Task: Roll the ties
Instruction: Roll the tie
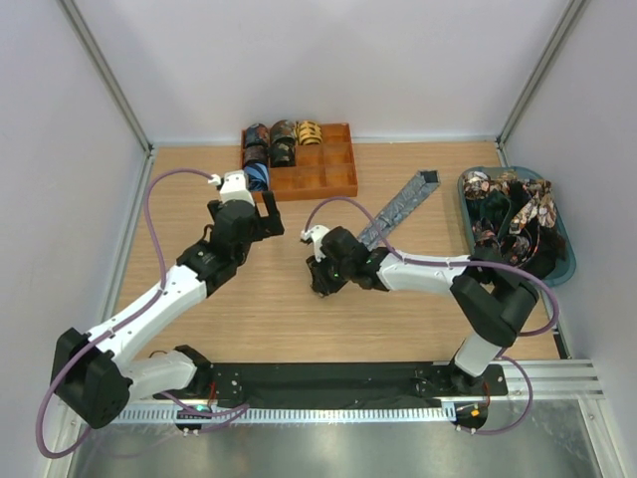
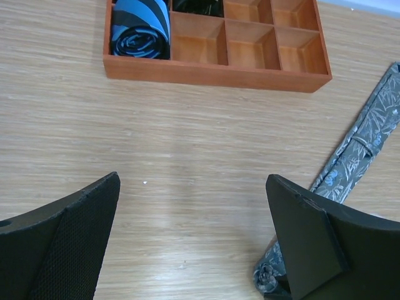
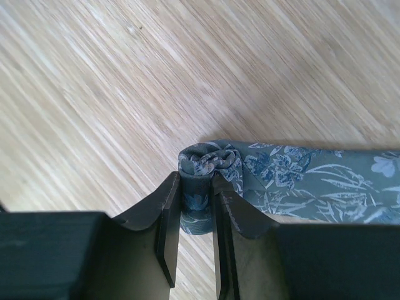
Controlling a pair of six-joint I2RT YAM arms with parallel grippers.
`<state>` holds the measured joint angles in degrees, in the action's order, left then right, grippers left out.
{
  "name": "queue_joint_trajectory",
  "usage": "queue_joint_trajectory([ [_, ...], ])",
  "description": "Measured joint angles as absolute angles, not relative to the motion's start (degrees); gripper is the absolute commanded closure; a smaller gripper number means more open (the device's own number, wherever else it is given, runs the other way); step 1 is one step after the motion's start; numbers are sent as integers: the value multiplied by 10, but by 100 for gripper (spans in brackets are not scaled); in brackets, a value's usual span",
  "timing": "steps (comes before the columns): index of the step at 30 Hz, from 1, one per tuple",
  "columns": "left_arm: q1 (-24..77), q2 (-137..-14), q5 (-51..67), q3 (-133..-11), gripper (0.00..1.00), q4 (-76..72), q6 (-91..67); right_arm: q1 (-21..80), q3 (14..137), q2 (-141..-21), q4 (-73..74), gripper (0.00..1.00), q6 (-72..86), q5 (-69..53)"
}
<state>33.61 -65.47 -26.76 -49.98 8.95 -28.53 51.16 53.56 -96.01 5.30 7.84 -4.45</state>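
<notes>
Top external view: counter (image 1: 299, 319), pale wood-grain laminate, matt.

Bin (image 1: 568, 249): teal, oval, smooth-walled, at the right edge toward the far right corner. It holds loose ties (image 1: 508, 204), a crumpled heap of printed fabric.

Tray (image 1: 333, 164): reddish-brown wood, rectangular, divided into square compartments, at the far edge left of centre. Rolled ties (image 1: 284, 141) fill its left compartments as short cylinders. The blue-striped roll (image 2: 140, 28) sits in the near left compartment.

Grey-blue tie (image 1: 403, 204): flat, narrow strip with a floral print. It lies diagonally from mid-counter toward the far right corner, its near end coiled into a small tight roll.

Right pincer (image 3: 195, 187): clenched on that coiled end, with the dark flat fingers pressing both sides.

Left pincer (image 2: 194, 187): released, jaws spread wide, holding nothing. It hangs over bare counter near the tray.
</notes>
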Motion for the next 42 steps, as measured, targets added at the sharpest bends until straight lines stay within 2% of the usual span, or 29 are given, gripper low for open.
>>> queue_joint_trajectory([
  [10,336,-652,-171,-400,0,-11,-250,364,498,-991,-36,82,162,-324],
  [14,338,-657,-101,-340,0,-84,-215,318,493,-1028,-81,82,201,-412],
  [19,368,-695,-46,-329,0,-139,-151,287,481,-1071,-156,82,258,-495],
  [24,420,-736,22,-330,0,-156,-66,267,469,-1102,-224,83,311,-544],
  [30,430,-786,79,-345,0,-138,-1,256,467,-1123,-262,83,344,-570],
  [42,450,-888,134,-377,0,-119,37,249,467,-1133,-283,84,362,-580],
])
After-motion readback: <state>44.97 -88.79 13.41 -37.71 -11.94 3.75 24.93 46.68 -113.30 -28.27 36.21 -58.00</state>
